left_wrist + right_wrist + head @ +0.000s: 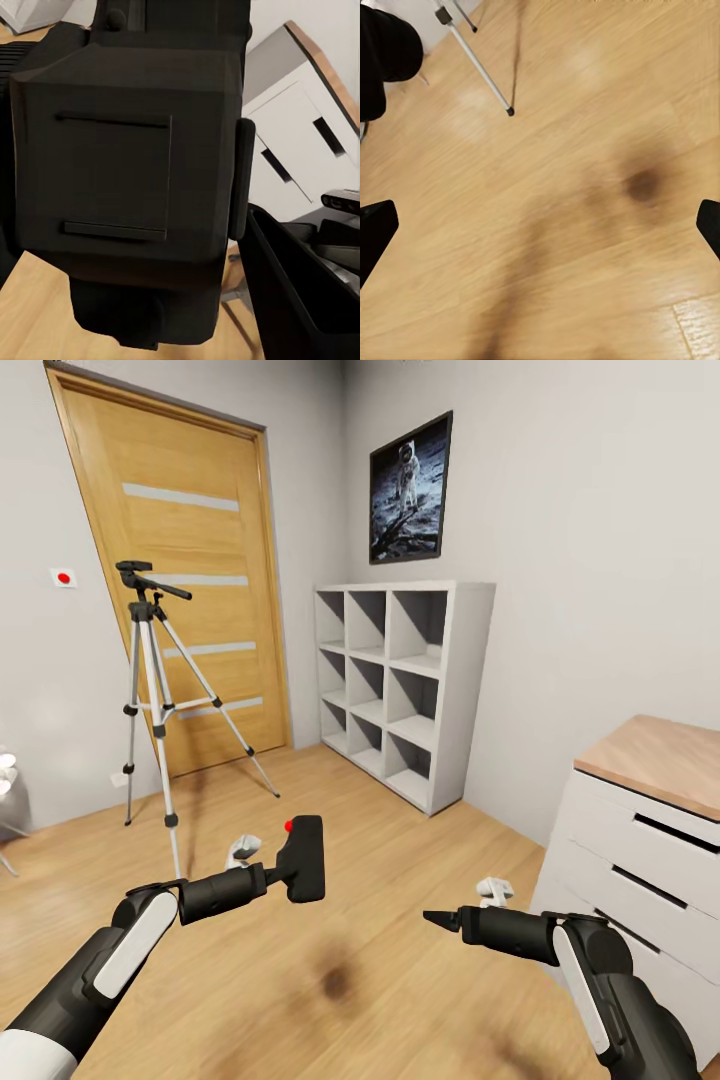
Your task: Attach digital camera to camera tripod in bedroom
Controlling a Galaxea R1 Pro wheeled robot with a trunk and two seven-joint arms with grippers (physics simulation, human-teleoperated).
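Blk digital camera (303,857) w/ red spot; tripod (156,690) silver legs, blk joints (upper left of frame); door (185,585) tan wood w/ pale stripes; shelf (400,685) white.

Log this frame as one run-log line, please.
phase: carrying | left gripper: holding digital camera | right gripper: open, empty | camera tripod: standing by door, head bare | attach: not yet
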